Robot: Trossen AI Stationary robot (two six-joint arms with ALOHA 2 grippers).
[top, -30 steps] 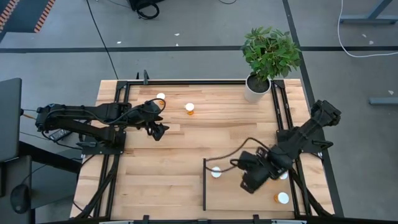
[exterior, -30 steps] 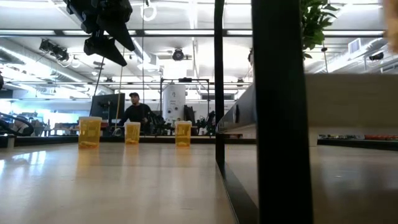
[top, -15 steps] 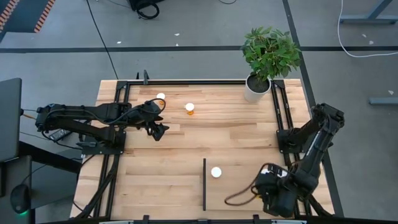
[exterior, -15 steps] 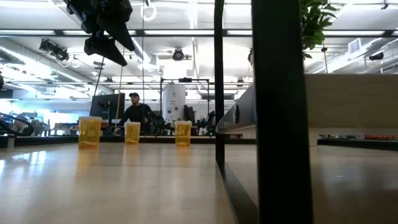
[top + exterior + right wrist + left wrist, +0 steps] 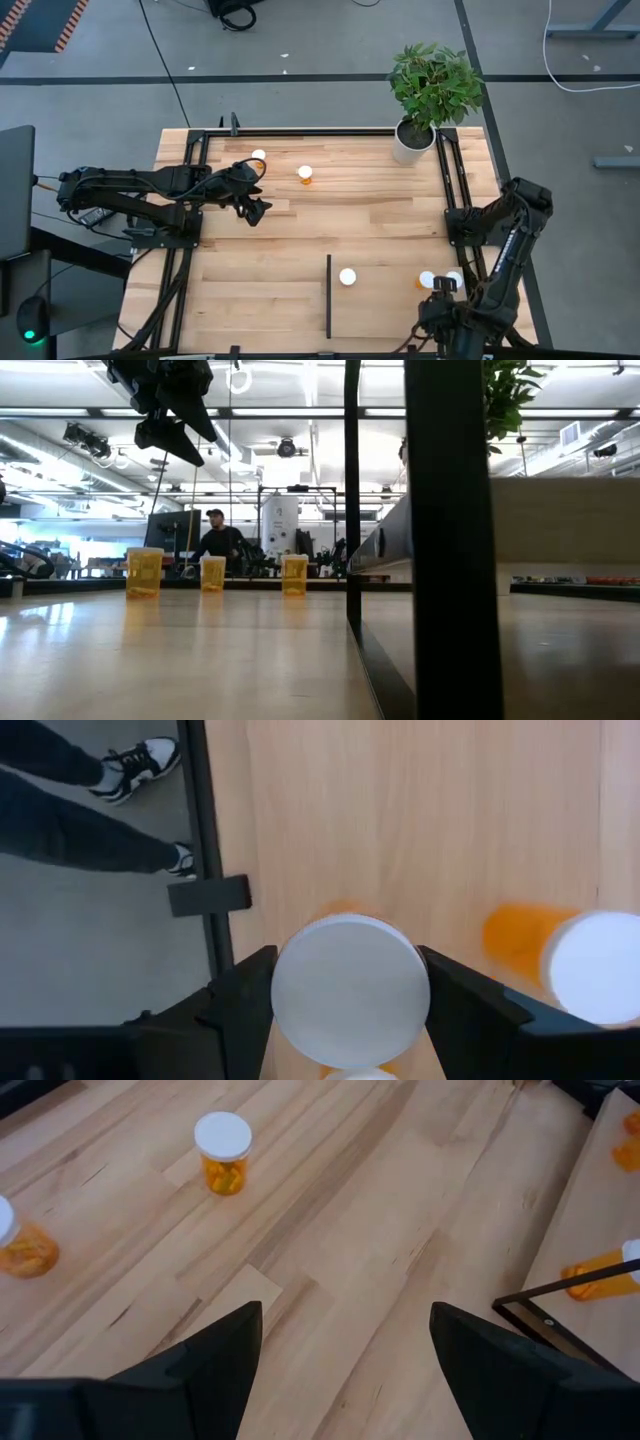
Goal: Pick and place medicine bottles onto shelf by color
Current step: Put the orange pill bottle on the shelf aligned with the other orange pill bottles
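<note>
Orange medicine bottles with white caps stand upright. Three are on the far tabletop (image 5: 259, 155), (image 5: 305, 173). Four stand on the shelf (image 5: 400, 305), the panel right of the black strip (image 5: 329, 295): one bottle near the strip (image 5: 347, 276) and three near the right edge (image 5: 427, 281), (image 5: 455, 279). My left gripper (image 5: 255, 208) hangs open above the table's left half, touching nothing. My right arm (image 5: 470, 310) is over the shelf's near right corner and hides its own gripper in the high view. In the right wrist view my right gripper (image 5: 348, 1000) is shut on a bottle's cap, and another bottle (image 5: 590, 965) stands beside it. My right gripper holds a medicine bottle by its round white cap (image 5: 350, 982), pinched between the two fingers (image 5: 250, 1005). The fingers come from above, pointing down. The cap hides the body, so I cannot tell whether the bottle stands on the shelf or is lifted clear.
A potted plant (image 5: 432, 95) stands at the table's far right corner. Black frame rails run along the left (image 5: 190, 200) and right (image 5: 450, 200) sides. A person's legs and shoes (image 5: 120, 780) are on the floor past the table edge. Another person (image 5: 215, 540) sits far behind.
My right arm has swung from the middle of the shelf toward the table's near right corner. This uncovered two bottles near the shelf's right edge. An orange blur at the top right of the low view is gone. My left arm has kept still.
</note>
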